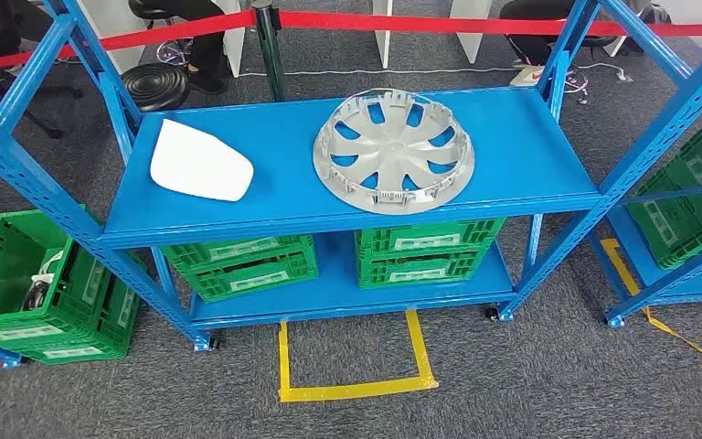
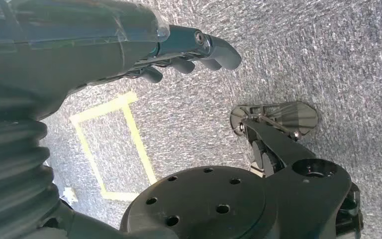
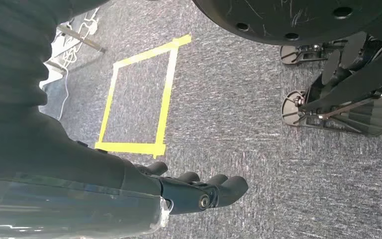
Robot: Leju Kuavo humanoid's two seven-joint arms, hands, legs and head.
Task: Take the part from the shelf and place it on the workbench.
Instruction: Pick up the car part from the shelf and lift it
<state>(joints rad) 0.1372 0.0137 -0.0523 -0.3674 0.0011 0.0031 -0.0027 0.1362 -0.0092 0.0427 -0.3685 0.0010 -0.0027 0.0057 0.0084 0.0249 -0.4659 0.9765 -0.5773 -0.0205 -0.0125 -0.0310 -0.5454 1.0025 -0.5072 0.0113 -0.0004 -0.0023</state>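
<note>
The blue shelf point(image 1: 356, 197) runs off the head view at 12 o'clock, its uprights cut short. A second rack at 3 o'clock is cropped, and its green crate point(image 1: 690, 197) shows only in part. Another green crate point(image 1: 41, 293) at 8 o'clock is clipped by the edge (something pale lies inside, too small to tell). Labels on the crates under the top board are unreadable. In both wrist views the left hand point(image 2: 184, 50) and right hand point(image 3: 194, 191) show partly, palms hidden.

The blue shelf point(image 1: 548, 146) carries a silver hubcap point(image 1: 393, 152) and, well apart, a white panel point(image 1: 200, 162).
</note>
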